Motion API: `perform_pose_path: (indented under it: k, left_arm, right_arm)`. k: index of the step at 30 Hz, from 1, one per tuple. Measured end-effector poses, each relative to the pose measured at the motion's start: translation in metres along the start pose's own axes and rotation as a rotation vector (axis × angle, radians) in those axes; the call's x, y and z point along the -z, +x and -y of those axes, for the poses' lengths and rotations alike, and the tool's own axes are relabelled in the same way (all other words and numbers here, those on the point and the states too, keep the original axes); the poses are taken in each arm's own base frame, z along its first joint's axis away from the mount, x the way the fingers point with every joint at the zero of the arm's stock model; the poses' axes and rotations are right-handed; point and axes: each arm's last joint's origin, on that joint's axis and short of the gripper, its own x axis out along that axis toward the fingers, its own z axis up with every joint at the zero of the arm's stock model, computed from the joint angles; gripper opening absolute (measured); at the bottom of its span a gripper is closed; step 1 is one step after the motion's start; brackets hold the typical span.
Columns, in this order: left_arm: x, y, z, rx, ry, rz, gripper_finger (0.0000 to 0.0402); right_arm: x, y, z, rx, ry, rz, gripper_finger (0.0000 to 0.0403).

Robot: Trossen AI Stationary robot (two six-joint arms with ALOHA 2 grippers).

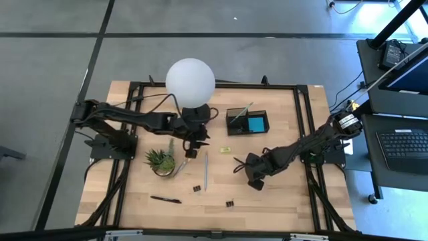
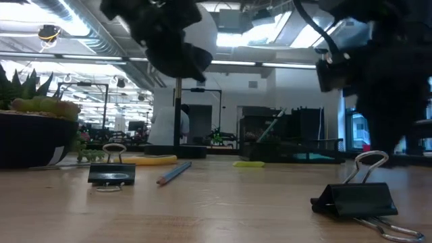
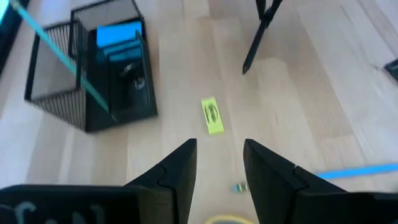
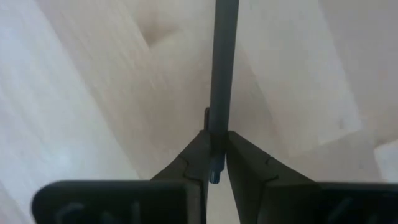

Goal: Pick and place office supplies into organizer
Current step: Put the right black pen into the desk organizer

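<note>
Dark, slim pen [image 4: 222, 68] sits pinched in the right gripper [image 4: 215, 163], lifted near the black wire-mesh organizer [image 1: 245, 122]; carrying it there comes next. Left gripper [image 3: 219, 163] hangs beyond, fingers parted, empty, beside the organizer.

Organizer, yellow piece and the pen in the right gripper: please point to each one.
organizer [image 3: 59, 93], left wrist view, on its mesh wall.
yellow piece [image 3: 212, 116], left wrist view, on its middle.
pen [image 4: 222, 62], right wrist view, on its dark shaft above the gripper.
</note>
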Motion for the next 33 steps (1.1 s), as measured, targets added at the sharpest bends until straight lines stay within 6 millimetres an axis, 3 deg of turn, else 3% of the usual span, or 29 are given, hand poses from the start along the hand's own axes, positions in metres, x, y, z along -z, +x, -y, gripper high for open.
perform_pose_path:
  k: [8,16,24,33]
  left_arm:
    - [0.029,-0.014,0.005,-0.003,-0.09,-0.025,0.0127]
    - [0.051,-0.011,0.011,0.006,-0.125,-0.083,0.0127]
    - [0.057,-0.01,0.012,0.003,-0.159,-0.114,0.0127]
    - [0.057,-0.01,0.012,0.003,-0.159,-0.116,0.0127]
  right_arm:
    - [-0.022,-0.043,-0.005,0.17,-0.068,0.047,0.0051]
    - [-0.041,-0.085,0.01,0.413,-0.152,0.055,0.0051]
    - [-0.072,-0.096,0.042,0.466,-0.251,-0.017,0.0051]
    - [-0.096,-0.104,0.078,0.682,-0.444,-0.046,0.0051]
